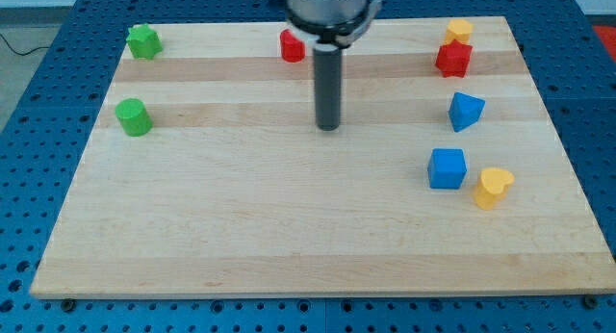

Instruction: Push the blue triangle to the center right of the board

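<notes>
Pale wooden desk (289, 227) on a blue perforated base carries eight blocks. No pincer is fitted; the arm ends in a rod, and its tip (329, 128) is set near the board's upper middle, touching nothing. The blue triangle (466, 111) is located well to the view's right of the tip, at nearly the same height, between the red star (453, 59) above and the blue cube (447, 167) below. The triangle is judged already close to centre right. No containers are present.

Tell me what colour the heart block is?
Yellow: the heart shows in the camera view.
</notes>
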### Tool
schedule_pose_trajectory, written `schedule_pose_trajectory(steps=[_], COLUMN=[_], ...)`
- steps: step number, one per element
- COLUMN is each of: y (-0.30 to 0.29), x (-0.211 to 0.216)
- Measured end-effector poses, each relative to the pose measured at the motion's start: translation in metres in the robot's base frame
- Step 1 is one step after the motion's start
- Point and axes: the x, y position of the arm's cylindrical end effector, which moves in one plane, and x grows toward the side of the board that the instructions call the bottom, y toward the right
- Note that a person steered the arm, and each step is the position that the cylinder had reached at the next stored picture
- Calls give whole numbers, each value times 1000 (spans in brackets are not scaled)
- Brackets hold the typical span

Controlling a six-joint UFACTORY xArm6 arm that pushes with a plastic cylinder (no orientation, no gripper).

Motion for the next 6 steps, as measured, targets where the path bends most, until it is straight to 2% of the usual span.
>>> schedule_pose_trajectory(steps=[5, 6], y=[172, 173], x=[-3, 1])
